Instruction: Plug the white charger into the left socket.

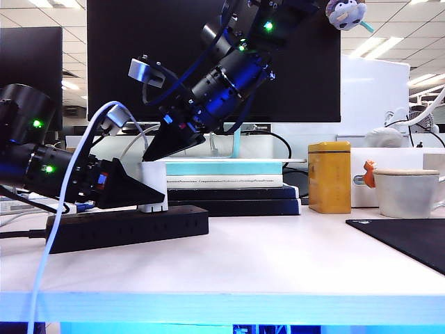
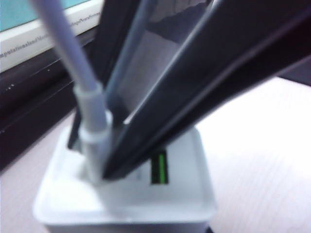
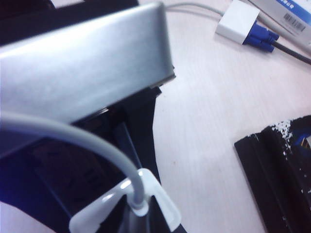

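The white charger (image 1: 153,182) stands upright on the top of the black power strip (image 1: 125,228), right of the strip's middle. The left socket cannot be told from this low angle. My left gripper (image 1: 142,191) reaches in from the left and is shut on the charger's sides; the left wrist view shows the charger (image 2: 160,204) close below. My right gripper (image 1: 154,156) comes down from above. Its black fingers (image 2: 194,97) rest on the charger's top face, closed round the collar of the white cable (image 2: 92,131). The right wrist view shows the charger (image 3: 97,213) and gripper (image 3: 141,216) the same way.
A stack of books (image 1: 229,184) lies just behind the strip. A yellow tin (image 1: 329,177), a white cup (image 1: 407,191) and a black mat (image 1: 410,240) are to the right. A white adapter box with a blue plug (image 3: 238,24) lies on the table.
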